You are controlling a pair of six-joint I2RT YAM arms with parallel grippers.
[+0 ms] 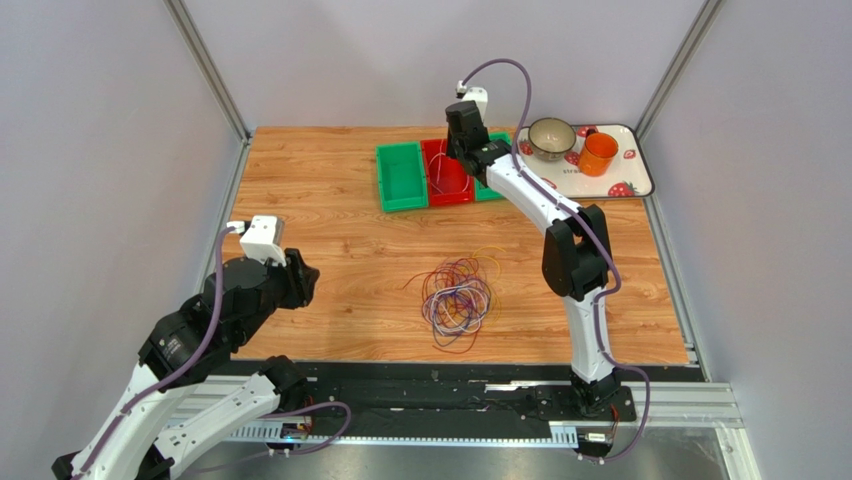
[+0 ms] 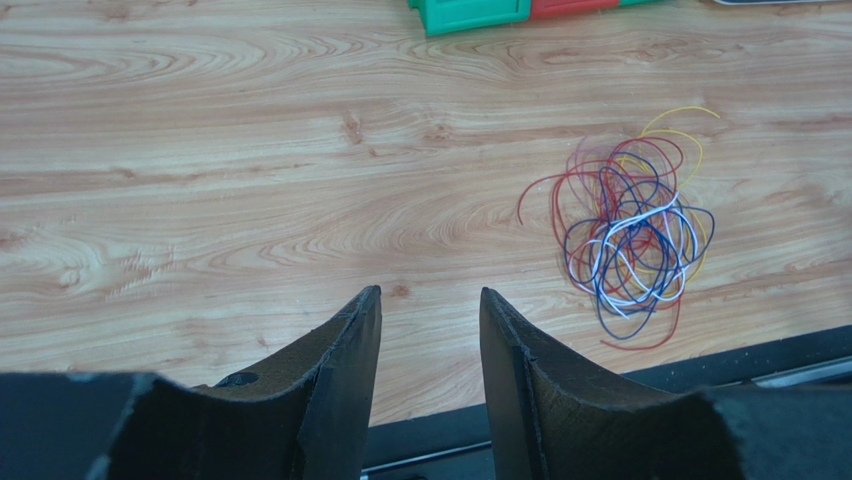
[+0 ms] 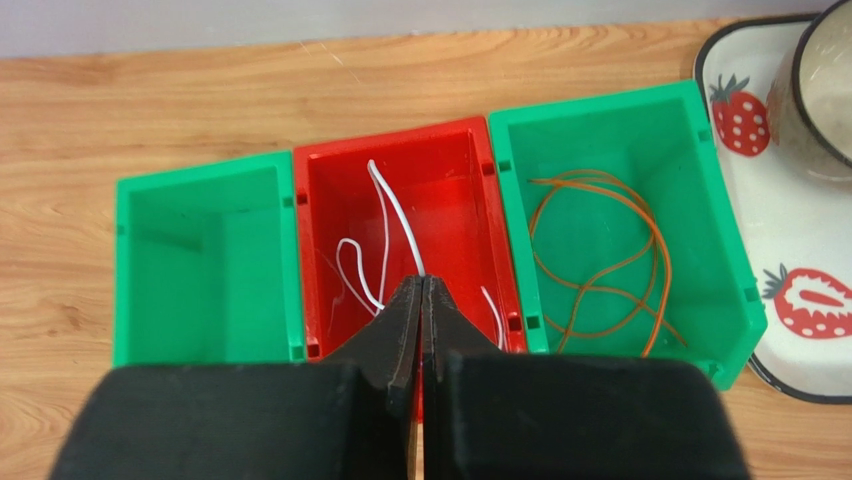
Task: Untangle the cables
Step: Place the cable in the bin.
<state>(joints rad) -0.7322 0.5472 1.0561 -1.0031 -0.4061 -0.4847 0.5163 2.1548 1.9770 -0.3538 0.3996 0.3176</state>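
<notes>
Wood-grain tabletop (image 1: 330, 250). Left arm folded low at the near-left edge; left gripper (image 2: 430, 292) above bare wood, 2 matte black fingers apart, holding nothing. Cables (image 2: 630, 240): 1 loose tangle of thin glossy loops in red, blue, white and yellow, mid-table. Red bin (image 3: 455, 165), rigid plastic, far edge. Right arm stretched over it; right gripper (image 3: 422, 285) pressed together, pinching a white cable (image 3: 385, 215) that trails inside. Orange cable (image 3: 600, 250) looped in the right green bin (image 3: 700, 160).

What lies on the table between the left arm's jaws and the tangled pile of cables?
Nothing: only bare wooden table separates the left gripper from the cables, as the left wrist view shows clearly.
</notes>
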